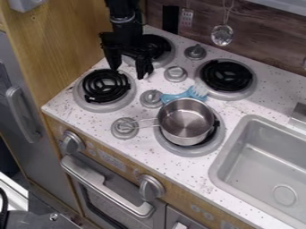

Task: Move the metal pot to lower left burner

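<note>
The metal pot point(186, 121) stands upright on the lower right burner point(190, 150), its thin handle pointing left over a grey knob. The lower left burner point(104, 90), a black coil in a grey ring, has nothing on it. My gripper point(128, 72) hangs at the upper left between the lower left burner and the upper left burner point(156, 47), partly covering the latter. It is open, fingers apart and nothing between them, well up and left of the pot.
A blue brush point(186, 94) lies just behind the pot. Several grey knobs stand between the burners. The upper right burner point(226, 76) is behind the pot, and a sink point(263, 156) lies to the right. A wooden wall point(71, 40) rises at the left.
</note>
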Robot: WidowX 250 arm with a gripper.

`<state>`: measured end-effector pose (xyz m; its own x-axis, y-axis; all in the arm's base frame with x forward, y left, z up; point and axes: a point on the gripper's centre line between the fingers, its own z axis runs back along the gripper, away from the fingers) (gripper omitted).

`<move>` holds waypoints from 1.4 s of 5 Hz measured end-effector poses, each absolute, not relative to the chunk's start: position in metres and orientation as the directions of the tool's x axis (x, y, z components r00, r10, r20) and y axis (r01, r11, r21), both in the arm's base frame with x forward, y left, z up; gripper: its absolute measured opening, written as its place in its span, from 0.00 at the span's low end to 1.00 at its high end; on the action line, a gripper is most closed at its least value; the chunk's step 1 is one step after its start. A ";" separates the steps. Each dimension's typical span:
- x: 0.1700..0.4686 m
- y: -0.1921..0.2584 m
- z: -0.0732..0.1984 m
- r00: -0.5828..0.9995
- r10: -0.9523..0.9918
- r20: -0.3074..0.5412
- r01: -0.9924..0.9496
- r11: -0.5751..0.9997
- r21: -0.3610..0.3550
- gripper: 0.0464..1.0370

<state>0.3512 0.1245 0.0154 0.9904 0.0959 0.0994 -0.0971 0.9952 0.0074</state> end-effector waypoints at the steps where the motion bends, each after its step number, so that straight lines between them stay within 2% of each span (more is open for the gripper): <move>1: 0.344 0.120 0.000 0.994 0.094 0.052 -0.094 0.996 -0.005 0.96; 2: 0.318 0.088 -0.011 1.000 0.031 0.003 -0.031 0.999 -0.017 0.96; 3: 0.313 0.036 0.008 0.996 -0.068 0.061 0.071 0.996 -0.053 0.96; 4: 0.304 0.000 0.005 0.991 -0.091 0.103 0.101 0.990 -0.102 0.96; 5: 0.308 -0.023 -0.002 0.985 -0.109 0.136 0.121 0.989 -0.083 0.96; 6: 0.306 -0.044 -0.026 0.986 -0.136 0.100 0.142 0.989 -0.052 0.96; 7: 0.312 -0.061 -0.043 0.983 -0.144 0.117 0.151 0.987 -0.053 0.96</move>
